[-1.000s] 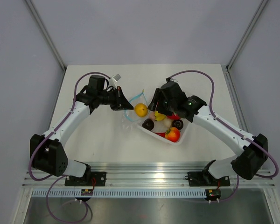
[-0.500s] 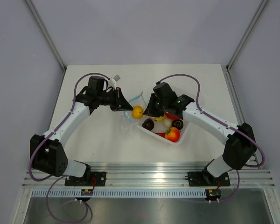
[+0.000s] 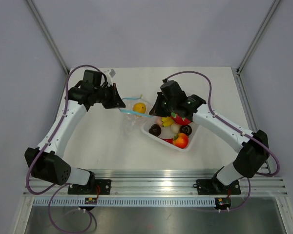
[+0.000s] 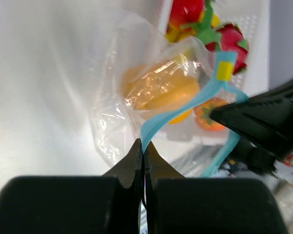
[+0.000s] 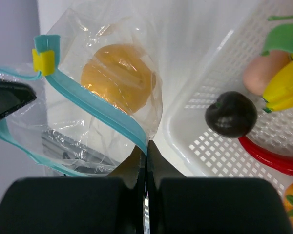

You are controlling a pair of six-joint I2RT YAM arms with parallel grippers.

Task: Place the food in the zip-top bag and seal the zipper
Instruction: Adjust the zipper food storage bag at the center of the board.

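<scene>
The zip-top bag (image 3: 133,118) hangs stretched between my two grippers with a yellow-orange fruit (image 3: 140,107) inside. My left gripper (image 3: 118,102) is shut on the left end of the light blue zipper (image 3: 135,113). My right gripper (image 3: 154,111) is shut on its right end. In the left wrist view the left gripper (image 4: 143,144) pinches the zipper (image 4: 178,109), with the fruit (image 4: 158,90) behind the plastic. In the right wrist view the right gripper (image 5: 147,147) pinches the zipper (image 5: 100,111) below the fruit (image 5: 118,78). A yellow slider (image 5: 43,61) sits on the strip. The bag's mouth gapes.
A white perforated tray (image 3: 162,141) right of the bag holds more food: a dark fruit (image 3: 155,130), a yellow banana (image 3: 167,121), a red-orange fruit (image 3: 180,140) and another dark one (image 3: 186,129). The tray's wall (image 5: 195,146) lies just right of my right gripper.
My right gripper moved left from over the tray and shut on the zipper's right end. My left arm pulled back and left with the bag, which now hangs stretched between both grippers.
</scene>
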